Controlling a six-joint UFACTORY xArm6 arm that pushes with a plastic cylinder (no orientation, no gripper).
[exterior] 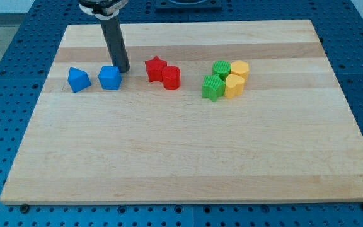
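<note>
My tip (123, 70) rests on the wooden board (188, 164) near the view's top left, touching or nearly touching the upper right corner of a blue cube (109, 77). A second blue block (78, 79), of irregular pointed shape, sits apart to its left. Right of the tip lies a red star (155, 68), with a red cylinder (171, 77) pressed against it. Farther right is a tight cluster: a green block (222, 69) and a green star (212, 87) on the left, a yellow hexagonal block (239, 69) and a yellow block (234, 86) on the right.
The board lies on a blue perforated table (5, 75). The arm's dark rod (114, 38) comes down from the view's top edge, left of centre.
</note>
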